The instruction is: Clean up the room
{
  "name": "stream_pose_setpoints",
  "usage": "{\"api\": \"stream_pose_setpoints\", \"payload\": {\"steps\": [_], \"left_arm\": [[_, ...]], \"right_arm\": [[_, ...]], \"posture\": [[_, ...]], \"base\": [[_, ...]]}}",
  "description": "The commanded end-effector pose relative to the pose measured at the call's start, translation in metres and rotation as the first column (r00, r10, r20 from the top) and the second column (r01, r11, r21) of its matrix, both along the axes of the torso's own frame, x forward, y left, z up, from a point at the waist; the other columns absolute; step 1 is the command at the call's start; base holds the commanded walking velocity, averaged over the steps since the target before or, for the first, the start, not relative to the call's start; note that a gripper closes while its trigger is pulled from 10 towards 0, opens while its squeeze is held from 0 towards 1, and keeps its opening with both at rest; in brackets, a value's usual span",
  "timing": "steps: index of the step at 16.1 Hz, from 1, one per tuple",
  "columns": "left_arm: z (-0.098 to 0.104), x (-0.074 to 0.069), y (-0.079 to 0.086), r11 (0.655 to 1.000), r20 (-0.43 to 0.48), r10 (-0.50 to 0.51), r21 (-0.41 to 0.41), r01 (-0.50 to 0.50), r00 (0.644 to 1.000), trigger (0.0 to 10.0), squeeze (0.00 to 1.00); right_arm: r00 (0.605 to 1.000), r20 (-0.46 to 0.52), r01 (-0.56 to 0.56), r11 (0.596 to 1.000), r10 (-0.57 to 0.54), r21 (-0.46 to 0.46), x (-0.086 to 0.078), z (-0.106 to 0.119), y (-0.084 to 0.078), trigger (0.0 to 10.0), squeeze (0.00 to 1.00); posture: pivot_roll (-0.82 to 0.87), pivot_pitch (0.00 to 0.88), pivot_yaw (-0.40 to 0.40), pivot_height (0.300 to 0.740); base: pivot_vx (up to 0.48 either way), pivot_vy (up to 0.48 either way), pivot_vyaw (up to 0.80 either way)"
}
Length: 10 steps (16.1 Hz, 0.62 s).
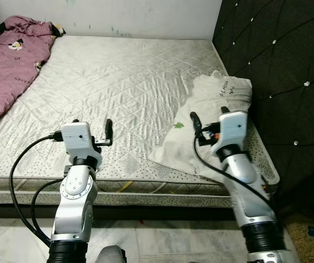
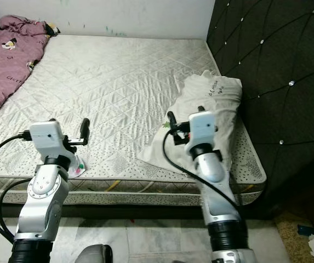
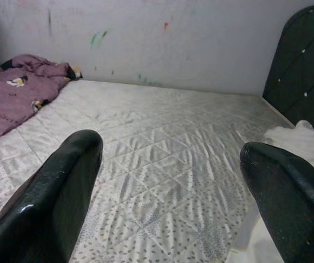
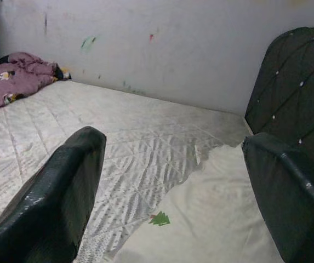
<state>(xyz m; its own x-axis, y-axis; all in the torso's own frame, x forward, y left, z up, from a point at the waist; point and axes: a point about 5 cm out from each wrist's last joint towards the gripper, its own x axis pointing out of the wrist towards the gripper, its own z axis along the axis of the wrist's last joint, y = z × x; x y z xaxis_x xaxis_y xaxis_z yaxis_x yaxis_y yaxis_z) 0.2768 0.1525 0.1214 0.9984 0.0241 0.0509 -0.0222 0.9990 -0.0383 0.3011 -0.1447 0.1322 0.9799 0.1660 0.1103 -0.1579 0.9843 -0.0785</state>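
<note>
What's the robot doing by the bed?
The robot stands at the edge of a bare mattress with both arms raised over it. Its left end effector and right end effector are both open and hold nothing. The right one hovers over a white pillowcase lying near the black headboard. A purple blanket is bunched in the far corner. Nothing has been picked up yet.

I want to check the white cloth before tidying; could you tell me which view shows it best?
The left eye view: the whole white cloth lies spread by the black headboard, under the right hand. The right eye view shows much the same. The right wrist view catches its near part with the green tree mark; the left wrist view, one edge.
</note>
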Motion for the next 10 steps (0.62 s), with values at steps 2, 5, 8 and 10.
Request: {"api": "stream_pose_setpoints", "payload": {"steps": [2,5,8,10], "left_arm": [[0.0033,-0.0014,-0.0005,1.000,0.004,-0.019,0.005,0.019,1.000,10.0,0.00],[0.0027,-0.0018,0.0009,1.000,-0.003,-0.012,-0.008,0.012,1.000,10.0,0.00],[0.0043,0.0000,0.0016,1.000,0.003,-0.007,-0.008,0.007,1.000,10.0,0.00],[0.0037,-0.0002,0.0005,1.000,0.001,-0.010,-0.008,0.010,1.000,10.0,0.00]], "right_arm": [[0.999,-0.020,0.034,0.999,-0.034,0.027,-0.0031,-0.0014,-0.0066,10.0,0.00],[1.000,-0.022,0.002,0.999,-0.001,0.037,-0.0067,-0.0007,-0.0014,10.0,0.00],[1.000,-0.019,-0.017,1.000,0.018,0.022,-0.0034,0.0016,0.0013,10.0,0.00],[1.000,-0.019,-0.017,1.000,0.017,0.014,-0.0022,0.0013,-0.0008,10.0,0.00]], "posture": [[-0.01,0.000,-0.038,0.740],[0.00,0.000,-0.052,0.740],[-0.01,0.000,-0.055,0.740],[-0.01,0.000,-0.050,0.740]], "base": [[0.000,0.000,0.00],[0.000,0.241,0.00],[0.000,0.401,0.00],[0.000,0.000,0.00]]}}
